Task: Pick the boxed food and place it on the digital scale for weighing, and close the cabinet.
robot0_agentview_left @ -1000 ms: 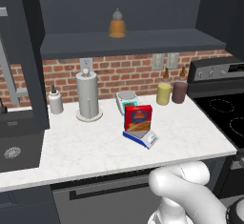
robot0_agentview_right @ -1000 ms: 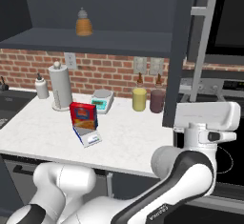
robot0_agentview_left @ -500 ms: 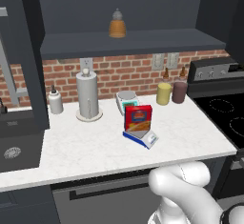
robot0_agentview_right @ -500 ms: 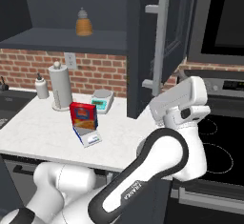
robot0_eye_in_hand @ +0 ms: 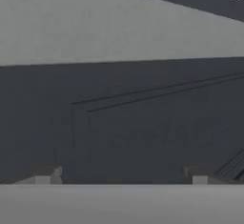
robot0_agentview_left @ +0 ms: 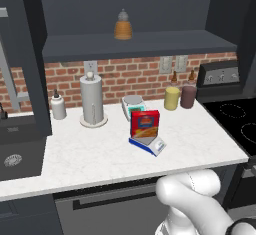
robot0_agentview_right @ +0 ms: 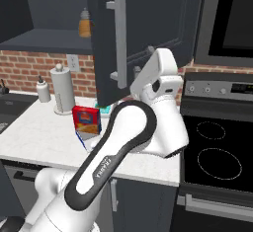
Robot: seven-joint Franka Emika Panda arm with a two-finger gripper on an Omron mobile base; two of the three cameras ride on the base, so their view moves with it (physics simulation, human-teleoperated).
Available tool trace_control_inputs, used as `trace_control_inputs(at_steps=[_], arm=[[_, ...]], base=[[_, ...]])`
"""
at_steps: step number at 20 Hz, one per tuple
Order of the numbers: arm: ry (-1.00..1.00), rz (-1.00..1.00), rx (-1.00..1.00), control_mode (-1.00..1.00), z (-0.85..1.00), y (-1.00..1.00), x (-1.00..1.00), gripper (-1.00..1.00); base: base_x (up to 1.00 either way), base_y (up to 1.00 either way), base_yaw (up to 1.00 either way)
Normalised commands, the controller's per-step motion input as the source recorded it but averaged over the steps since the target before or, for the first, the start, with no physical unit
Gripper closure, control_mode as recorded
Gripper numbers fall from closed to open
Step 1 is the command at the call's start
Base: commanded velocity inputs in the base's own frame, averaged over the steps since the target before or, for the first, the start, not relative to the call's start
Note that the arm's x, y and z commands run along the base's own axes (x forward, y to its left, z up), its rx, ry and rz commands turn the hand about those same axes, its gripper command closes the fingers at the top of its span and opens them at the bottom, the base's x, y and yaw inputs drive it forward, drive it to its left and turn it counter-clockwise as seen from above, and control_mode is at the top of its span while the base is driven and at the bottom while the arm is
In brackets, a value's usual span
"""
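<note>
The red boxed food [robot0_agentview_left: 145, 124] [robot0_agentview_right: 87, 120] stands upright on the blue digital scale [robot0_agentview_left: 150, 145] [robot0_agentview_right: 83, 138] at mid-counter. The dark cabinet's right door [robot0_agentview_right: 148, 28], with its silver bar handle [robot0_agentview_right: 120, 41], hangs part-way swung in front of the shelf [robot0_agentview_left: 140, 44]. My arm reaches up in front of that door, the hand close against its face. In the hand view my gripper [robot0_eye_in_hand: 121, 178] is open, nothing between the fingertips [robot0_eye_in_hand: 47, 175], and the dark panelled door [robot0_eye_in_hand: 143, 123] fills the space right ahead. The left door [robot0_agentview_left: 32, 64] stands open.
An amber bottle [robot0_agentview_left: 123, 26] sits on the cabinet shelf. Along the brick wall stand a paper towel holder [robot0_agentview_left: 92, 101], a white scale [robot0_agentview_left: 133, 105], two jars [robot0_agentview_left: 172, 98], and a small bottle [robot0_agentview_left: 58, 106]. The stove [robot0_agentview_right: 217, 152] lies right, the sink [robot0_agentview_left: 15, 154] left.
The right cabinet door has swung leftward across the right base view, with my arm and hand following it. The boxed food and the scale have not moved.
</note>
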Motion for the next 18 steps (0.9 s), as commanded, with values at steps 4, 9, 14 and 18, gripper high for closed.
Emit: trace_control_inputs(at_steps=[4, 9, 14, 18], arm=[[0.00, 0.02, 0.00, -1.00, 0.47, 0.63, 0.43, -1.00], [0.07, 0.00, 0.00, -1.00, 0.12, 0.28, 0.67, -1.00], [0.30, 0.00, 0.00, -1.00, 0.00, 0.00, 1.00, -1.00], [0.38, 0.00, 0.00, -1.00, 0.00, 0.00, 1.00, -1.00]], base=[[0.00, 0.00, 0.00], [0.00, 0.00, 0.00], [0.00, 0.00, 0.00], [0.00, 0.00, 0.00]])
